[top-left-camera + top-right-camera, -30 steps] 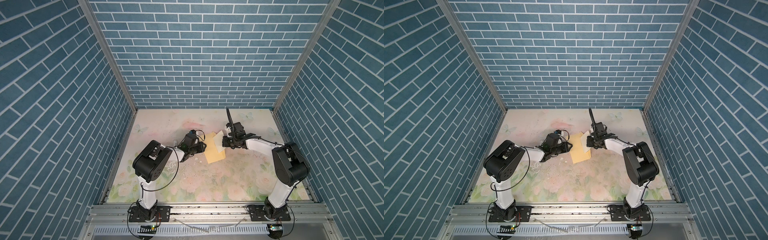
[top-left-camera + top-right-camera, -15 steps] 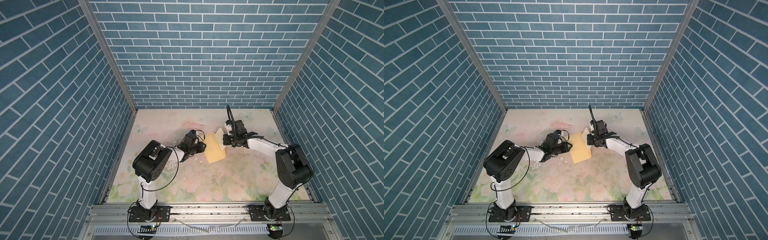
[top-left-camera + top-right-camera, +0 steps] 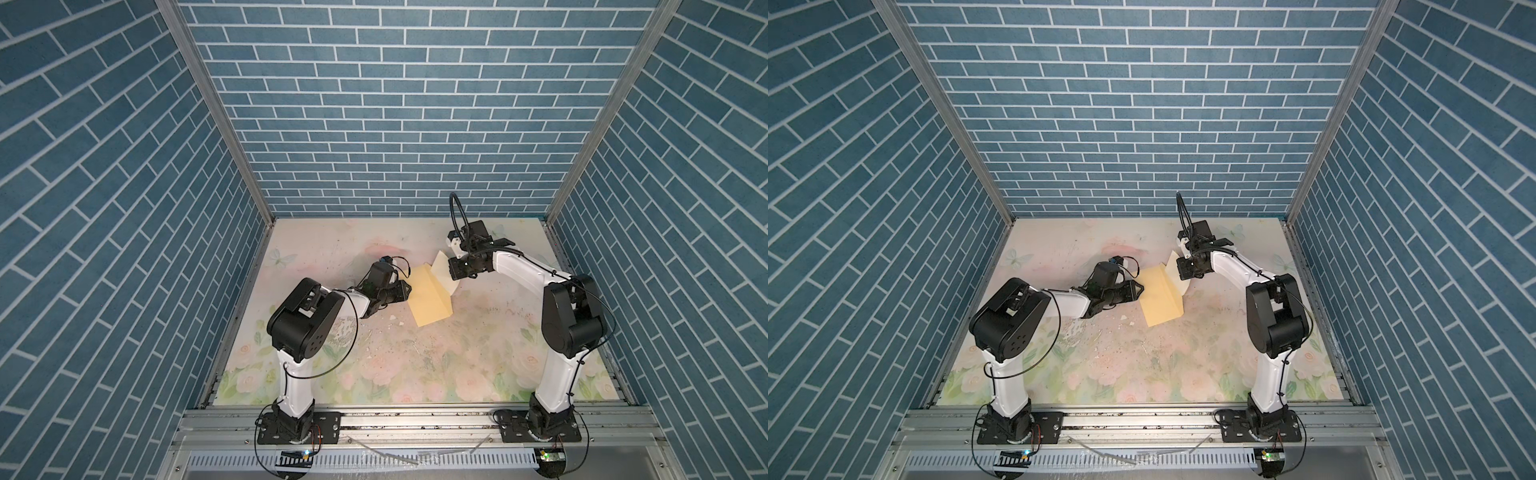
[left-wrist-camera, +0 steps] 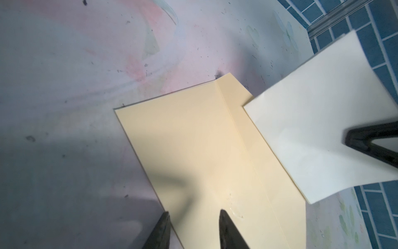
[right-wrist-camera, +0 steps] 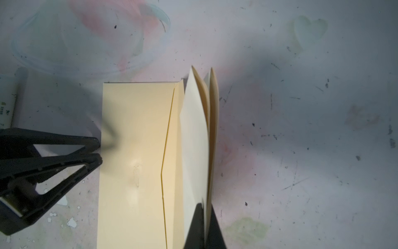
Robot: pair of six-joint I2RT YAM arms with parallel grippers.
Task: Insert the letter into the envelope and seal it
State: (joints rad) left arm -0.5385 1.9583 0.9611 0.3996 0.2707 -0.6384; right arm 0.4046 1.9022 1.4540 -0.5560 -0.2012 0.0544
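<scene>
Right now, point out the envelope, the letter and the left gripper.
envelope [image 3: 429, 302]: in a top view, middle of its flat yellow face.
letter [image 4: 312, 133]: left wrist view, middle of the pale sheet.
left gripper [image 4: 193, 212]: left wrist view, midway between its fingertips.

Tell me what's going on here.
The right gripper is shut on the folded letter and holds it on edge just above the flap side of the envelope. The envelope lies flat on the table, and the letter is not in it yet. The left gripper is open at the envelope's opposite edge, one finger over the paper and one beside it. Whether it presses down cannot be told.
</scene>
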